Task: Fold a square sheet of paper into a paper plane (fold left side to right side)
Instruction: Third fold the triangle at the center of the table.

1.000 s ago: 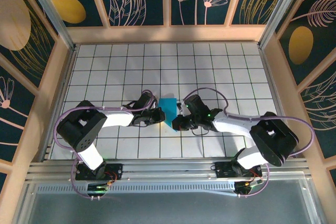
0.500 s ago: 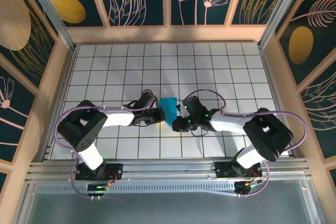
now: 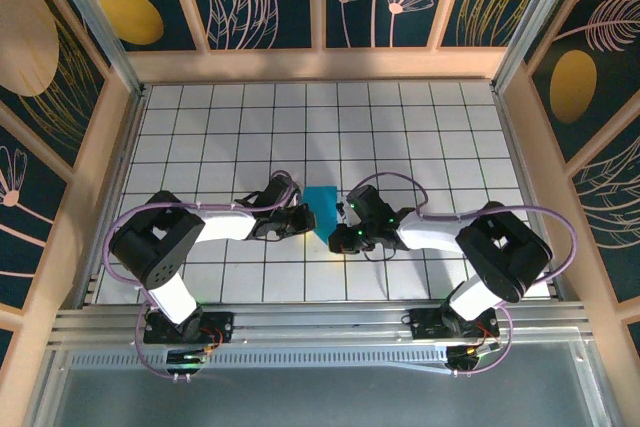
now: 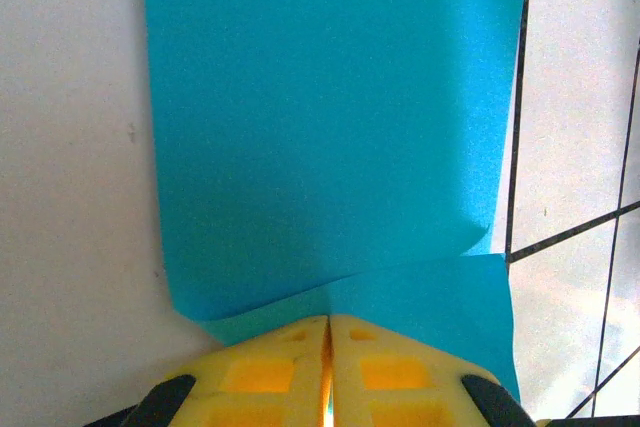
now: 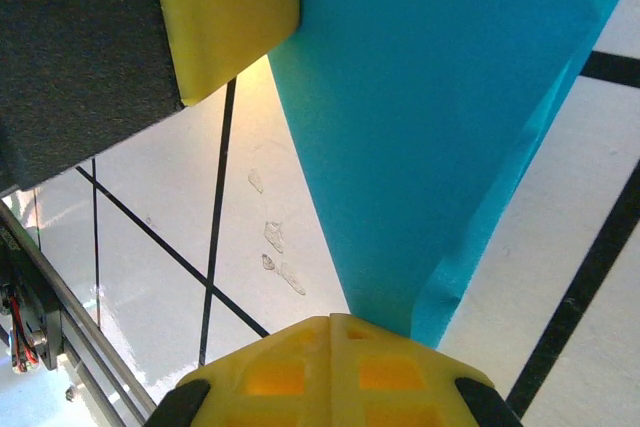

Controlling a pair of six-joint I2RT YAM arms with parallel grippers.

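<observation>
The paper (image 3: 322,205) sits mid-bench (image 3: 430,127) between the arms, partly folded. The left fingers (image 4: 280,367) look clenched on its folded corner, and the right fingers (image 5: 280,367) are clenched on its tapered tip. If the two pull apart, the thin sheet could tear or slip free. Uneven tension could skew the crease. Letting go early could let the flap spring open.

Lab test cell, gridded table (image 3: 420,127), aluminium rails (image 3: 320,332)
</observation>
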